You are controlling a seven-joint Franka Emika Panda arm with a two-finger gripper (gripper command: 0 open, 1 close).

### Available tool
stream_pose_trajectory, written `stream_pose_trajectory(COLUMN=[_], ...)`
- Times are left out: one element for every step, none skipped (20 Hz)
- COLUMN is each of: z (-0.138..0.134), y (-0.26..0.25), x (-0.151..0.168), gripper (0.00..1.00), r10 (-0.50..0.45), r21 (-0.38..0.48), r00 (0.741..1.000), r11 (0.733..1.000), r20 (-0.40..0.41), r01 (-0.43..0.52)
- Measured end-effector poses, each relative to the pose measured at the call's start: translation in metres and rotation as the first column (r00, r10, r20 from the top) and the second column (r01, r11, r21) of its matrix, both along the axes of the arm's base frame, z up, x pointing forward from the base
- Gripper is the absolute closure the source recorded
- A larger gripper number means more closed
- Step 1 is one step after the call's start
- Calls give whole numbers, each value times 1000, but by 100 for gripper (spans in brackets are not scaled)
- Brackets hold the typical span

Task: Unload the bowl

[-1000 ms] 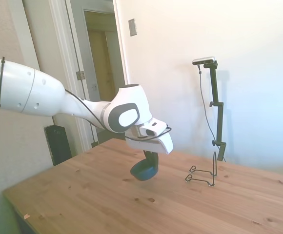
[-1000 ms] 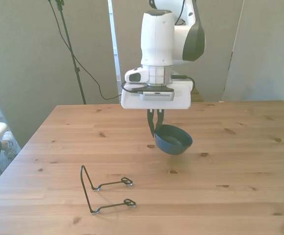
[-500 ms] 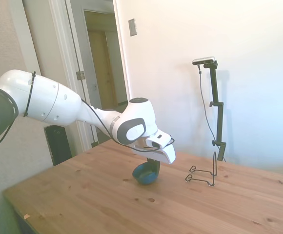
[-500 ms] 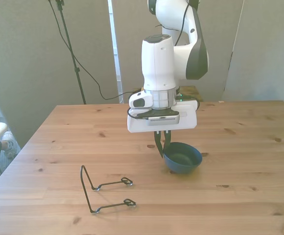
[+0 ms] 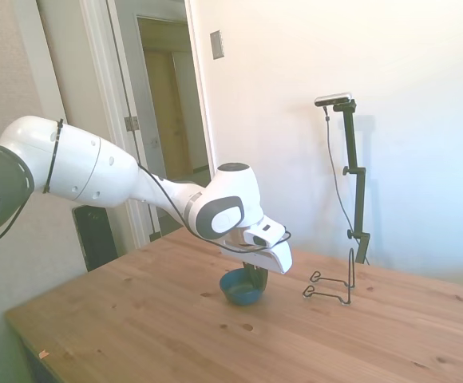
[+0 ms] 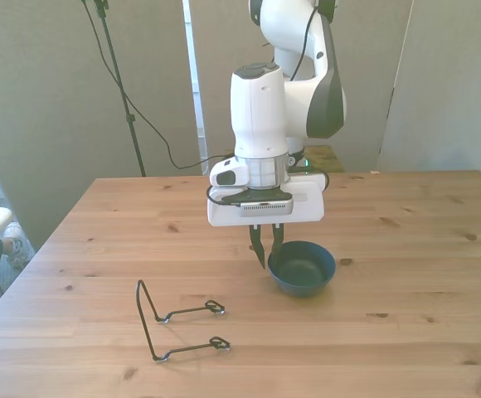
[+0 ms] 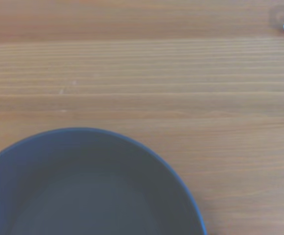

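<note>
While the bowl sits upright on the wooden table, its dark inside shows nothing in it; the wrist view, close above, gives the same bare hollow with only wood grain around the rim. It rests near the middle of the tabletop, toward the front view's right of the thin black wire rack, which stands well apart from it with nothing held in its prongs. From the side view the bowl lies flat and level on the boards, and the rack stands further along the table toward the wall.

The gripper hangs at the bowl's rim on the front view's left edge of it. Its two dark fingers straddle the rim, though whether they touch it cannot be told at this size. In the side view the gripper's dark fingers show below the white hand.

A second ago the bowl hung tilted in the air, pinched by its rim, with a shadow below it. Half a second ago it was low over the table and the fingers looked pressed together on it. Now it is level on the wood, a little nearer the front view's left, and the fingers are still at its rim. The rack has not moved.
</note>
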State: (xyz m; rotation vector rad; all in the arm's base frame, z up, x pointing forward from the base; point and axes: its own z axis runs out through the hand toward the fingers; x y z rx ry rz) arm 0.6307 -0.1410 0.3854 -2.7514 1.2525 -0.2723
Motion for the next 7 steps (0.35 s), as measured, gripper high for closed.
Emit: stream_pose_trajectory(z=[1, 5, 10, 16, 24, 32, 41], y=[-2, -3, -5, -8, -9, -10, -10], x=[0, 1, 2, 3, 5, 5, 4], gripper=[0, 0, 0, 0, 0, 0, 0], r10=[-7, -15, -23, -30, -41, -51, -60], r21=[1, 1, 0, -3, -7, -13, -18], r00=[1000, 1000, 1000, 999, 999, 998, 998], r11=[1000, 1000, 1000, 1000, 999, 999, 998], r20=[-3, -1, 1, 9, 17, 24, 32], r01=[7, 15, 23, 30, 41, 51, 60])
